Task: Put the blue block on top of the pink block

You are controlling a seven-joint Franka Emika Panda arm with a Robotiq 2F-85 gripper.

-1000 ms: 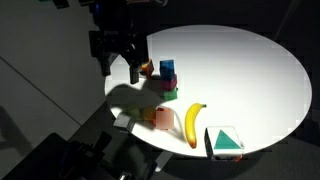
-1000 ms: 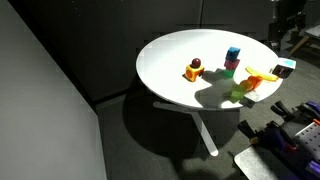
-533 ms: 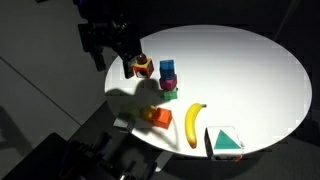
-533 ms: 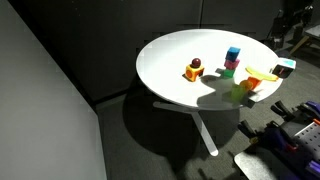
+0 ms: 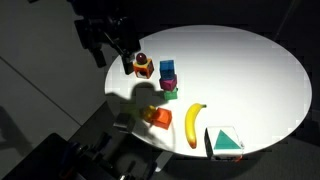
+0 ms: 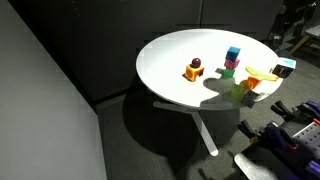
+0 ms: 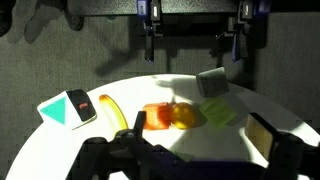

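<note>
one tool [image 5: 114,62]: released, spread wide with nothing between its jaws; it hangs above the rim of the bench, well away from the red-and-yellow toy and apart from the stack of blocks.
wrist view: two dark fingers [image 7: 151,40] come in from the bottom, far apart, gripping nothing.
blue block [image 5: 166,68]: sits on top of the pink block, touching it, and is the highest piece of the stack in both exterior views.
pink block [image 5: 169,81]: directly under the blue block; it seems to rest on a green block [image 5: 170,94], though that lowest piece is small and partly shaded.
red-and-yellow toy [image 5: 143,67]: upright with a dark top, near the stack, on the far side of it from the tool.
orange block [image 5: 159,117]: near the bench edge, beside the banana.
banana [image 5: 193,123]: lies flat between the orange block and the teal-and-white triangle piece [image 5: 226,141].
bench [image 5: 250,70]: round and white, brightly lit, with the tool's shadow falling near the toy.
</note>
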